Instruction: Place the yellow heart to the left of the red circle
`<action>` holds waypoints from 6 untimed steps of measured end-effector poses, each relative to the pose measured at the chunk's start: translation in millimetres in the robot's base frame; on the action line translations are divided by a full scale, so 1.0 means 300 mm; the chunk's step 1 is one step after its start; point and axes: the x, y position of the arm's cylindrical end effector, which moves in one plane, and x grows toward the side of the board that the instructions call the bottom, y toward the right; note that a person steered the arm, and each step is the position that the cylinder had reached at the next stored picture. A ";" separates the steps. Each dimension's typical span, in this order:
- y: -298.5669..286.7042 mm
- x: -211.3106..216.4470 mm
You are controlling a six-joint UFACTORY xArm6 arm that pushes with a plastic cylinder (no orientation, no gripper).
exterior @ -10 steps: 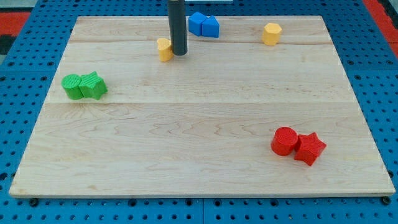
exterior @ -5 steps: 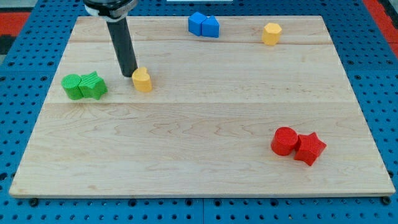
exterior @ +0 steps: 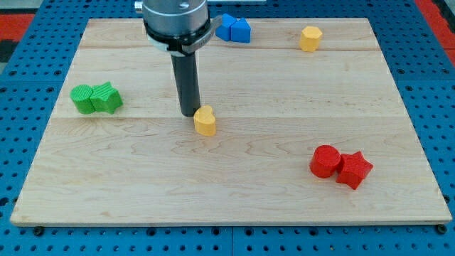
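The yellow heart [exterior: 205, 121] lies on the wooden board [exterior: 234, 192] a little left of centre. My tip [exterior: 189, 112] stands just at its upper left, touching or almost touching it. The red circle [exterior: 325, 161] sits at the lower right, well to the right of the heart and a little lower. A red star [exterior: 353, 169] touches the red circle on its right side.
Two green blocks [exterior: 96, 98] sit together at the left. Two blue blocks [exterior: 233, 28] sit together at the top, just right of the arm's body. A yellow hexagon block [exterior: 310, 38] sits at the top right.
The yellow heart has slid down and to the right, from beside the green blocks toward the board's middle. My tip has moved with it, staying at its upper left.
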 end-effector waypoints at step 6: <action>0.480 0.264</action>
